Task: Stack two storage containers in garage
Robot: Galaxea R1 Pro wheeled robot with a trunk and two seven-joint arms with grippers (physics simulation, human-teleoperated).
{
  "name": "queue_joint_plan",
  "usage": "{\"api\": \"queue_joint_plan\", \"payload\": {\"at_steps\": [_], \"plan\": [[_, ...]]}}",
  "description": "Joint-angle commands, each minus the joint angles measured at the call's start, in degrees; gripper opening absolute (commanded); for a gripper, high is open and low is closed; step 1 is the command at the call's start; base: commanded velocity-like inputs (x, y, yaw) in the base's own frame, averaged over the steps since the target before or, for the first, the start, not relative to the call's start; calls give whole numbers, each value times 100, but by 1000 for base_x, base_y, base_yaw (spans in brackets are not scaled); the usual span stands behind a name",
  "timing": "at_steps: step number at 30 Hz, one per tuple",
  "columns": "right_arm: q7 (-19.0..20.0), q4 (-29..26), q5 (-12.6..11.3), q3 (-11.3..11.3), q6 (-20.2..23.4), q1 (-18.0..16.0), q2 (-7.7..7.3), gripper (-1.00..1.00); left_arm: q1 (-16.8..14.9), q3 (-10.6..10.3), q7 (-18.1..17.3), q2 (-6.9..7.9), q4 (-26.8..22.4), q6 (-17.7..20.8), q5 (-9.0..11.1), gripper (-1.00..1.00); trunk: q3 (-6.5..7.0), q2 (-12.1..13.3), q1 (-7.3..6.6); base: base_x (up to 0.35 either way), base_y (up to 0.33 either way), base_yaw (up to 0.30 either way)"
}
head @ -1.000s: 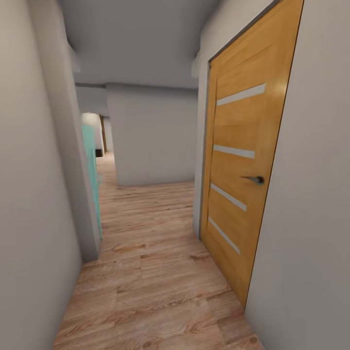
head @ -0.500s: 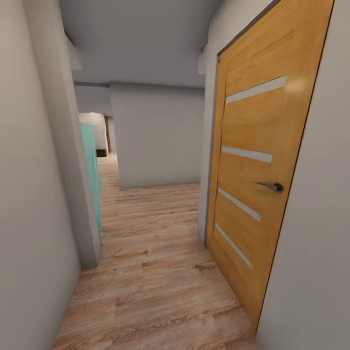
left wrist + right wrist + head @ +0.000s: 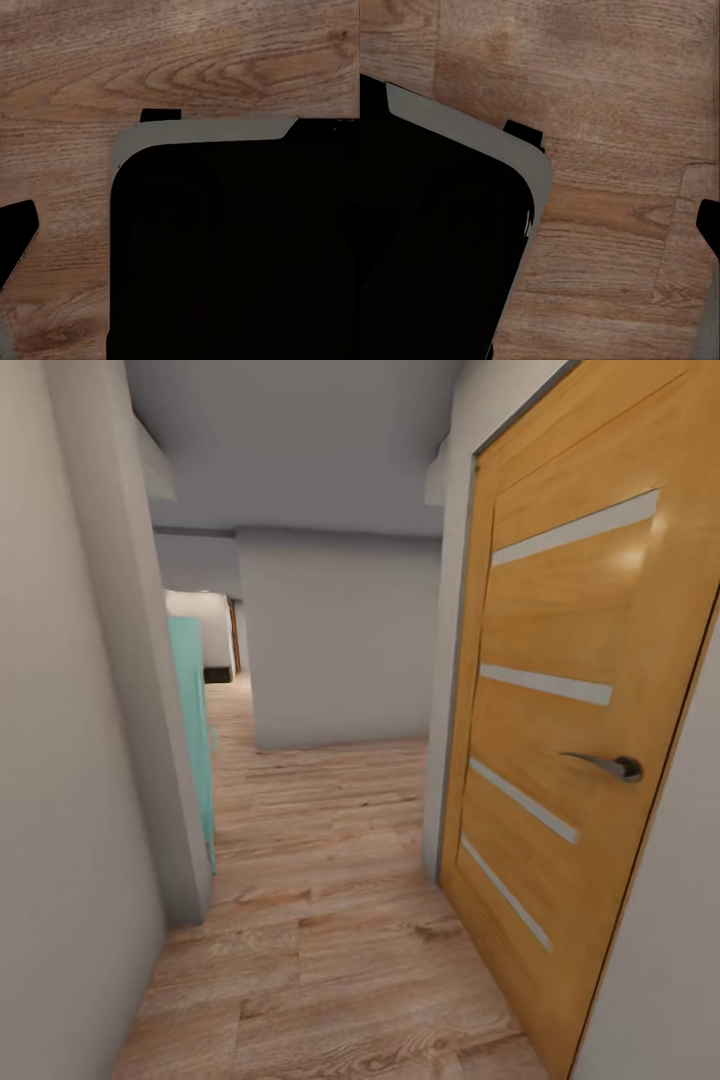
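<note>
Light wood plank flooring (image 3: 330,880) runs down a narrow corridor between pale grey walls; an oak door (image 3: 570,740) with a lever handle (image 3: 605,764) stands shut close on the right, a teal panel (image 3: 192,730) on the left. Robot is in transit (carrying nothing that can be seen). The 2 storage containers appear nowhere here. Both wrist views look down on flooring past the robot's dark base (image 3: 232,247); pincer states cannot be told. Judged next: drive ahead and round the corner.
</note>
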Motion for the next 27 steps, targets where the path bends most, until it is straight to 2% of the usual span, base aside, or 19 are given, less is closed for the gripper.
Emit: {"api": "queue_joint_plan", "payload": {"at_steps": [1,7,8,13,18,27], "plan": [[35,17,-62,35,-33,-6,2,100,-2,10,-7,-1,1,-14,5,100,-6,-3,4,321,0,1],[35,5,-27,62,-11,-6,4,100,-2,10,-10,-4,-1,-17,5,100,-6,-3,4,321,0,0],[35,-52,-22,64,-22,-8,80,100,-2,10,-13,-5,0,-21,5,100,-6,-3,4,319,0,0],[35,-69,-23,58,-24,-7,186,100,-2,10,-7,-7,-1,-18,5,100,-6,-3,4,312,0,0],[35,-71,-14,64,-24,-7,195,100,-2,10,-13,-8,-2,-15,5,100,-6,-3,4,305,0,0],[35,-71,-15,60,-24,-7,219,100,-2,10,-5,-8,-4,-23,5,100,-6,-3,4,69,0,0]]}}
